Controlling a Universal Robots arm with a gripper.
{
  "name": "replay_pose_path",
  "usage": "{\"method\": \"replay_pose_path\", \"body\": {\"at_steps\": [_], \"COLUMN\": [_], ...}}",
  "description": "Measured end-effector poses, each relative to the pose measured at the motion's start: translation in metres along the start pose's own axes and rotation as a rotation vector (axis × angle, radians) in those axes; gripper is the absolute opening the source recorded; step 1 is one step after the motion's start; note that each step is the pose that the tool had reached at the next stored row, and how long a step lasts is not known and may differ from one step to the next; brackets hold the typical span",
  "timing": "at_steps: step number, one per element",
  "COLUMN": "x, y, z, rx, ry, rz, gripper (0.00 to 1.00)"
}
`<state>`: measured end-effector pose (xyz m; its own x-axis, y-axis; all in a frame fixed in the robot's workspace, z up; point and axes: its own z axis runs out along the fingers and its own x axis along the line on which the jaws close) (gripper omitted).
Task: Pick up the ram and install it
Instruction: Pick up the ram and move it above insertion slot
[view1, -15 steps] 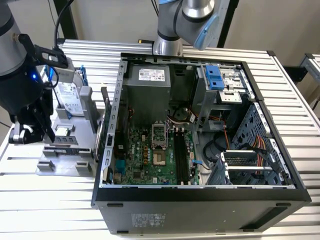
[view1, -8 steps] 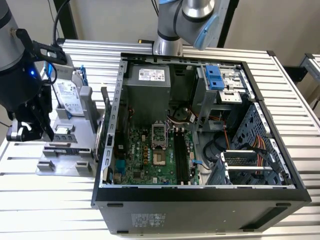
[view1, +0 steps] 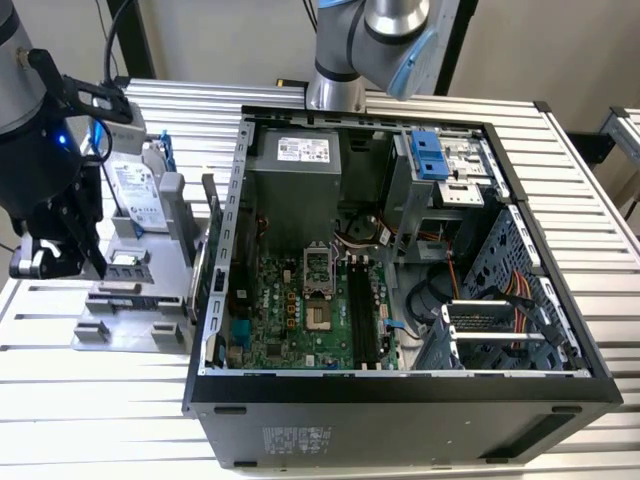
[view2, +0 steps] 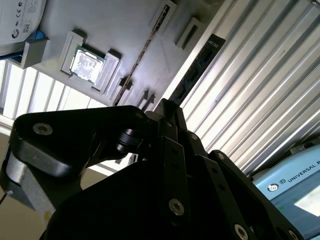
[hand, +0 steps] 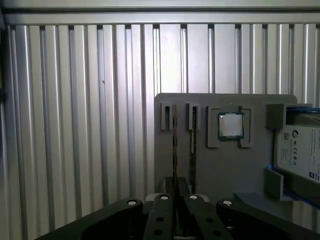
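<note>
The ram (hand: 174, 145) is a thin dark stick lifted out of a slot of the grey fixture (hand: 220, 170). In the second wrist view the ram (view2: 197, 70) shows as a long dark strip running up to the fingertips. My black gripper (hand: 176, 182) (view2: 167, 105) is shut on the stick's near end. In the exterior view the gripper (view1: 97, 265) hangs over the fixture (view1: 130, 320) at that view's left. A second thin stick (hand: 193, 142) stands in the neighbouring slot.
On the fixture sit a processor chip (hand: 230, 125) and a silver hard drive (view1: 135, 195) in a blue bracket. The open computer case (view1: 400, 385) lies at the centre with its green motherboard (view1: 290, 310) and dark memory slots (view1: 362, 310). The table is ribbed metal.
</note>
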<state>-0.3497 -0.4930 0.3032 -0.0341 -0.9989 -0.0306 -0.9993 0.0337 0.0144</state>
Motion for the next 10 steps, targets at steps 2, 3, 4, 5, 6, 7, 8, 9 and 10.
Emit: {"method": "replay_pose_path", "body": {"at_steps": [2,3,4,5,6,7,8,9,10], "x": [0.0,0.0,-0.0001,-0.0001,-0.0001,-0.0001,-0.0001,-0.0001,-0.0002], "y": [0.0,0.0,0.0,0.0,0.0001,0.0001,0.0001,0.0001,0.0001], "z": [-0.0012,-0.0016,-0.0022,-0.0027,-0.0033,-0.0038,-0.0043,-0.0049,-0.0055], "rx": [0.0,0.0001,0.0,0.0001,0.0001,0.0,0.0001,0.0001,0.0], "ry": [0.0,-0.0001,0.0,-0.0001,0.0,0.0,0.0,0.0,0.0], "rz": [0.0,0.0,0.0,0.0,0.0,0.0,0.0,0.0,0.0], "gripper": [0.0,0.0,0.0,0.0,0.0,0.0,0.0,0.0,0.0]}}
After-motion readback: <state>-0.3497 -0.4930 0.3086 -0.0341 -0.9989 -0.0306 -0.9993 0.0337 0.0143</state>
